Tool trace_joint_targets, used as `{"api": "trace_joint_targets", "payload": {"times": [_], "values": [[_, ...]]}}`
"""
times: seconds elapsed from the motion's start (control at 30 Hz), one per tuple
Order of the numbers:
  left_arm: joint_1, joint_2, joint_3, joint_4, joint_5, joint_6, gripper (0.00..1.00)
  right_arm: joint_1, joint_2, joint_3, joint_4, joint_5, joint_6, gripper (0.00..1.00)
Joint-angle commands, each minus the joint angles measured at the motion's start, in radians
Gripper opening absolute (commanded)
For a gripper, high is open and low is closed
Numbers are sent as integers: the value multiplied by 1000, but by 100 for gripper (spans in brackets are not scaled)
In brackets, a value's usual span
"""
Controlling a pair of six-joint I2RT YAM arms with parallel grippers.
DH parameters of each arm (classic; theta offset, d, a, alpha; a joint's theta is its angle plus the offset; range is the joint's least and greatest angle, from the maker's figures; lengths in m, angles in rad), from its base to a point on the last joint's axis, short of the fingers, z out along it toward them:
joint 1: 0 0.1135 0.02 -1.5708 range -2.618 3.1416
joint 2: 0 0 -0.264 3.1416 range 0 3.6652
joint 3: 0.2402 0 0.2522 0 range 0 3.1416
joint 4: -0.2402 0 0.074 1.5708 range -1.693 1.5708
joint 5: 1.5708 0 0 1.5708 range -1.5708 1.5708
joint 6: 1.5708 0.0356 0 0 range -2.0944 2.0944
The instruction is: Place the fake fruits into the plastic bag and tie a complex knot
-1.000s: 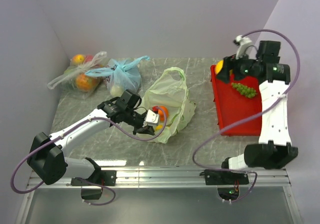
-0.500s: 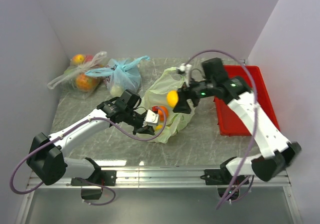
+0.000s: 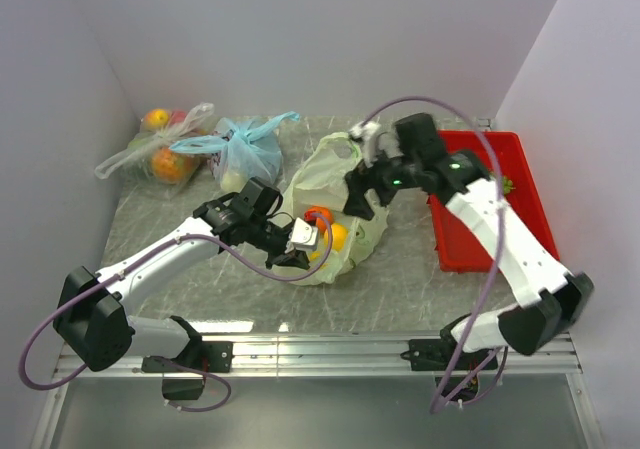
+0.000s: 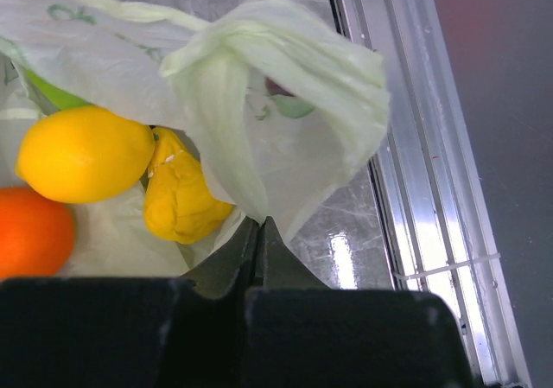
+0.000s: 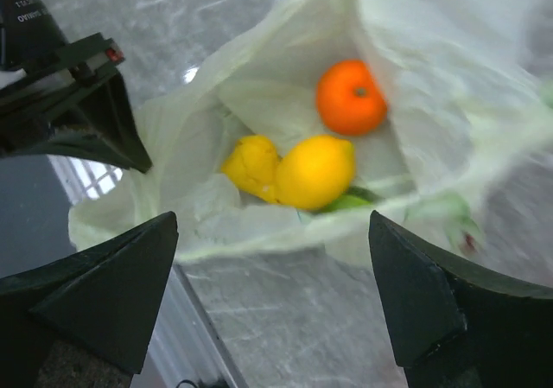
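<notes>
The pale green plastic bag (image 3: 345, 174) lies open in the middle of the table. My left gripper (image 3: 300, 241) is shut on its near rim, as the left wrist view (image 4: 259, 224) shows. Inside lie a bright orange ball (image 5: 350, 97), a smooth yellow fruit (image 5: 315, 172) and a knobbly yellow fruit (image 5: 251, 165); a green bit (image 5: 346, 202) peeks from under them. My right gripper (image 3: 358, 191) hovers over the bag's mouth, open and empty (image 5: 272, 224). The green grape bunch (image 3: 504, 183) lies in the red tray, mostly hidden by my right arm.
The red tray (image 3: 520, 154) stands at the right. A light blue bag (image 3: 245, 154) and a clear bag of wrapped fruits (image 3: 160, 154) sit at the back left. A metal rail (image 3: 320, 349) runs along the near table edge.
My right gripper carried a yellow fruit from the red tray to over the bag and let it go; the fruit now lies inside. The left gripper kept hold of the rim.
</notes>
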Motion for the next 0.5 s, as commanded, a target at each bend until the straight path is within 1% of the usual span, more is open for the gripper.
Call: {"api": "trace_joint_targets", "payload": {"times": [0.0, 0.03, 0.1, 0.13, 0.17, 0.23, 0.27, 0.3, 0.33, 0.37, 0.4, 0.47], "values": [[2, -20, 33, 0, 13, -3, 0, -143, -131, -7, 38, -29, 2, 98], [2, -23, 33, 0, 14, -2, 0, -233, -133, -7, 29, -27, 0, 98], [2, -25, 35, 0, 10, -2, 0, -338, -119, -14, 22, 20, -7, 98], [2, -23, 36, 0, 10, 2, 0, -379, -93, -26, 28, 110, -10, 98], [2, -25, 36, 2, 13, -1, 0, -474, -73, -30, 28, 144, -41, 98], [2, -16, 39, 2, 20, -9, 0, -566, -2, -40, 46, 207, -82, 98], [2, -13, 42, 0, 23, -9, 0, -637, 28, -40, 54, 256, -145, 98], [2, -8, 41, -3, 28, -6, 0, -672, 95, -31, 69, 275, -220, 99], [2, -5, 41, -4, 30, -3, 0, -700, 133, -15, 69, 275, -221, 100], [2, -5, 41, -4, 30, -2, 0, -722, 173, 2, 71, 319, -281, 100], [2, -3, 38, -1, 27, -2, 0, -761, 254, 21, 80, 336, -309, 100], [1, -8, 29, 15, 23, -9, 0, -800, 340, 101, 87, 358, -361, 100]]}}
